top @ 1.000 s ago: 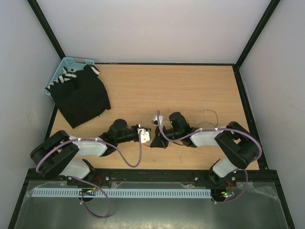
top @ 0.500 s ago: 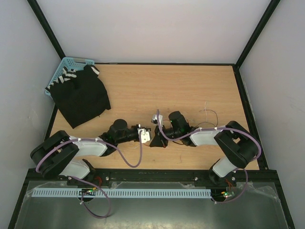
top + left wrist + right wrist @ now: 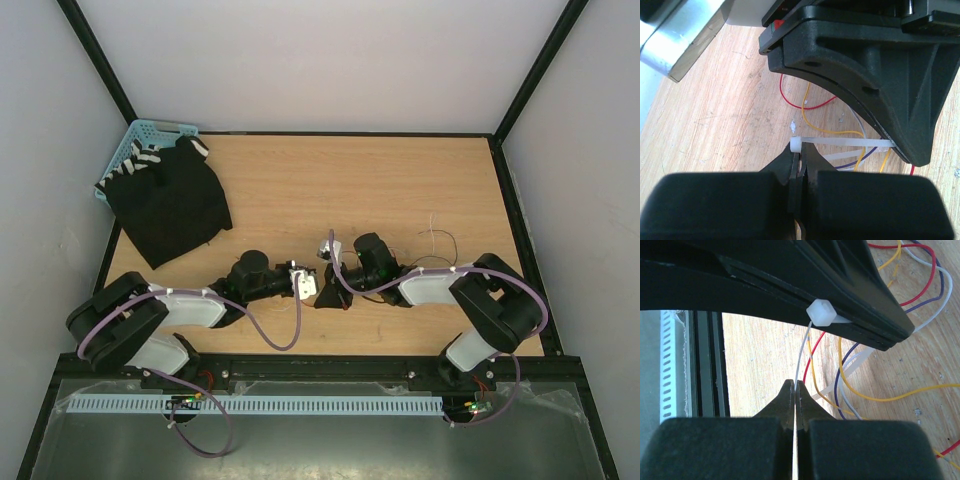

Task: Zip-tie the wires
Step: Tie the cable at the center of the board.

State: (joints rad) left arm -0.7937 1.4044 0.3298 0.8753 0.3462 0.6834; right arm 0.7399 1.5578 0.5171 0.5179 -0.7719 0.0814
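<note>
In the left wrist view my left gripper is shut on the zip tie at its white head. The pale strip runs right, under the right gripper's black body. Thin red, yellow, purple and white wires lie on the wood inside the tie's loop. In the right wrist view my right gripper is shut on the zip tie's thin tail, which rises to the head under the left fingers. The wires curl to the right. In the top view the left gripper and right gripper meet at table centre.
A black cloth lies at the back left, partly over a blue basket. A few loose thin strands lie on the wood right of centre. Black frame rails border the table, with a slotted white strip along the front.
Both grippers keep their hold at the same spot. The left arm has shifted very slightly; nothing else has moved.
</note>
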